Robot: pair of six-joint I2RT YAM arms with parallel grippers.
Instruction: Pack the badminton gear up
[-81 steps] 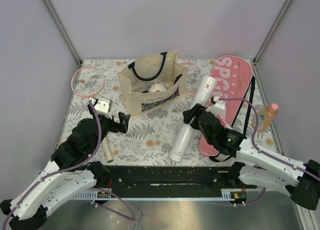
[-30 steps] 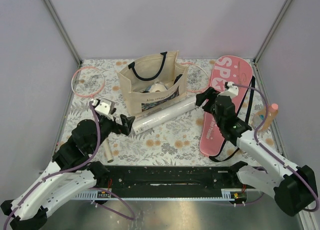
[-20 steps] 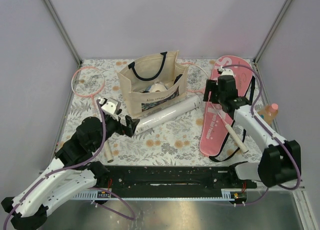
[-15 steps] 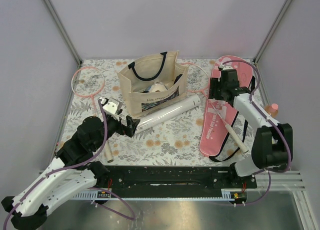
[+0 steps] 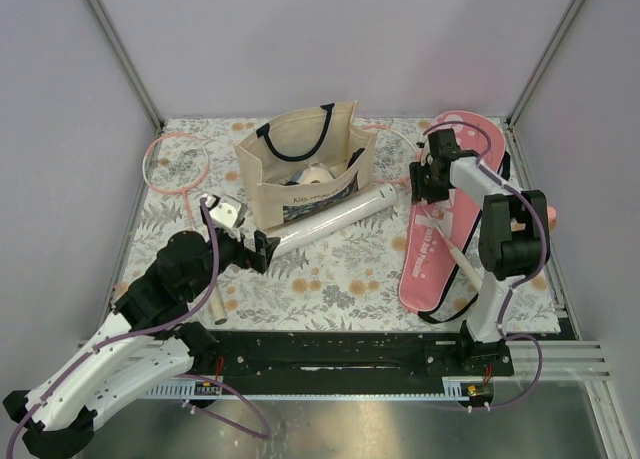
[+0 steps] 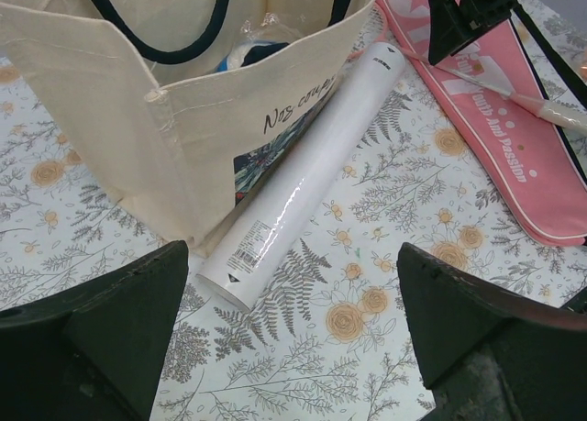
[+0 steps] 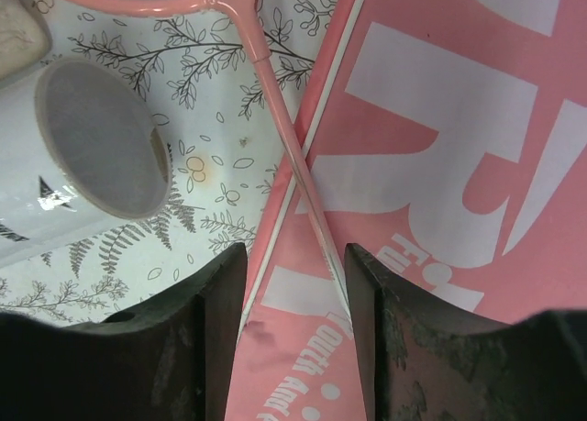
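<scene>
The long white tube (image 5: 335,217) (image 6: 303,178) lies slanted against the front of the beige tote. My left gripper (image 5: 255,251) (image 6: 293,348) is wide open just short of the tube's near end and holds nothing. The pink SPORT cover (image 5: 455,219) (image 7: 440,127) lies flat on the right. One pink racket's thin shaft (image 7: 298,178) crosses the cover's edge, its white handle (image 5: 470,271) lower down. My right gripper (image 5: 425,179) (image 7: 295,302) straddles that shaft, jaws part open with a gap on each side. The other racket (image 5: 178,164) lies at the far left.
The beige tote bag (image 5: 300,164) (image 6: 156,118) stands open in the middle with a white wrapped item inside. A small pink-capped bottle (image 5: 549,217) peeks out behind my right arm. The floral mat ends at a metal rail along the near edge.
My right gripper has left the tube, swung to the far side over the cover's edge, and its jaws have narrowed round the racket shaft. The left gripper edged toward the tube's near end.
</scene>
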